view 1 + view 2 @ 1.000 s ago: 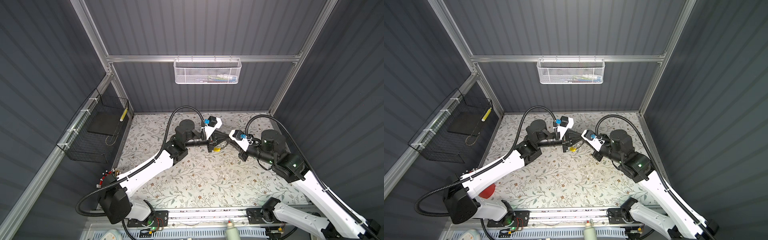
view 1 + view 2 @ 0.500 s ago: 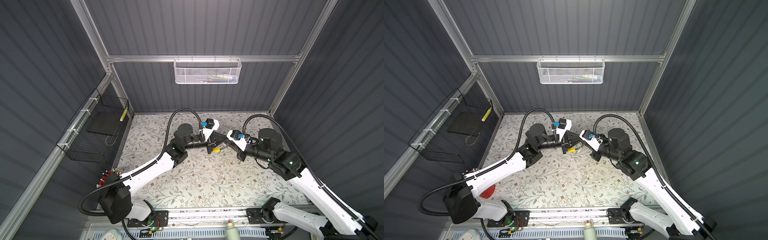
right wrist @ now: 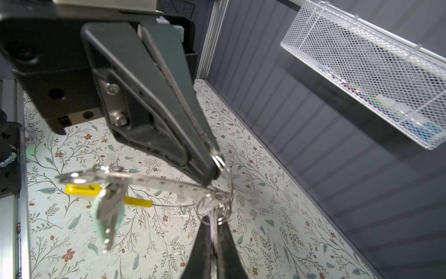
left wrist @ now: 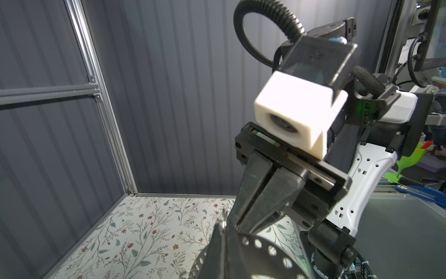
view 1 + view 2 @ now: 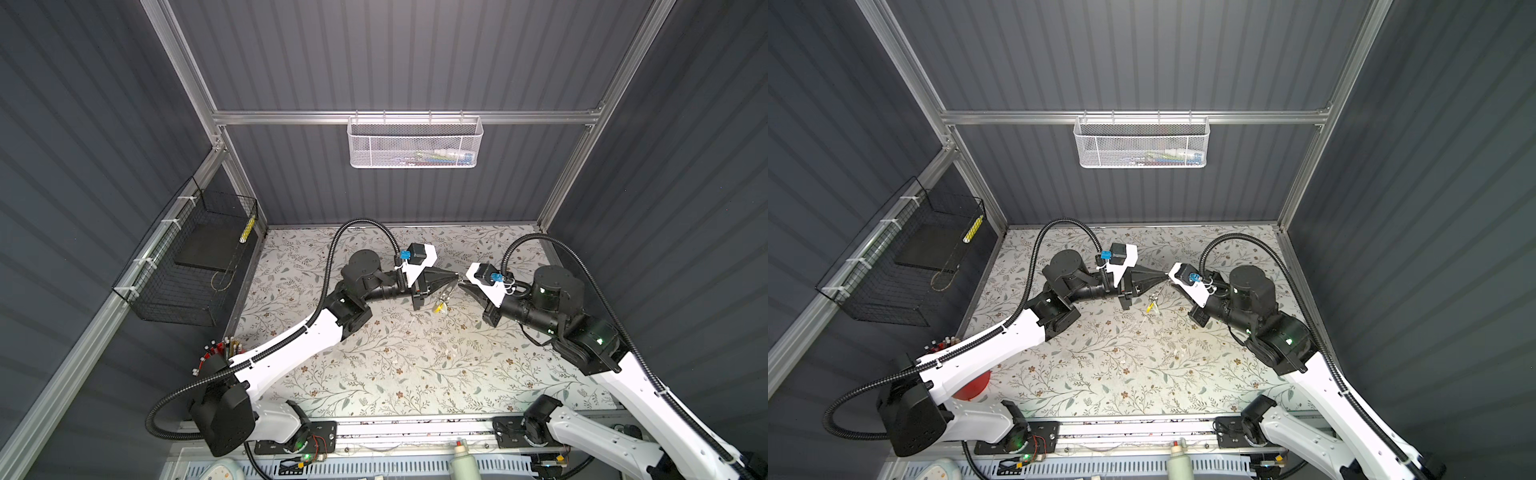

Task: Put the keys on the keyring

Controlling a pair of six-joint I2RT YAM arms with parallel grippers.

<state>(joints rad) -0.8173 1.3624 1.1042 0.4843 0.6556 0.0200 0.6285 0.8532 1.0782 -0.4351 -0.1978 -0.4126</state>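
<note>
In both top views the black left gripper (image 5: 453, 277) (image 5: 1163, 279) and the black right gripper (image 5: 461, 285) (image 5: 1168, 282) meet tip to tip above the back half of the floral-patterned mat (image 5: 395, 374) (image 5: 1121, 365), raised clear of it. The keyring (image 5: 437, 307) (image 5: 1149, 309), a thin silvery metal loop with a bright yellow segment, hangs from the tips. Its long axis slants down toward the mat's front, and the yellow part is lowest. In the left wrist view the left gripper (image 4: 223, 225) is closed and the right gripper (image 4: 237, 225) stands just beside it, also closed. A flat band of the keyring (image 4: 255, 244) with round holes curves under them. In the right wrist view the left gripper (image 3: 213, 169) is clenched on a small ring at the keyring's (image 3: 154, 182) end, and the band runs nearly level over the mat (image 3: 72, 241). The right gripper (image 3: 212, 229) pinches the small silvery rings (image 3: 213, 217) at the keyring's end. One pale green-headed key (image 3: 108, 217) hangs from the band, pointing down at the mat.
</note>
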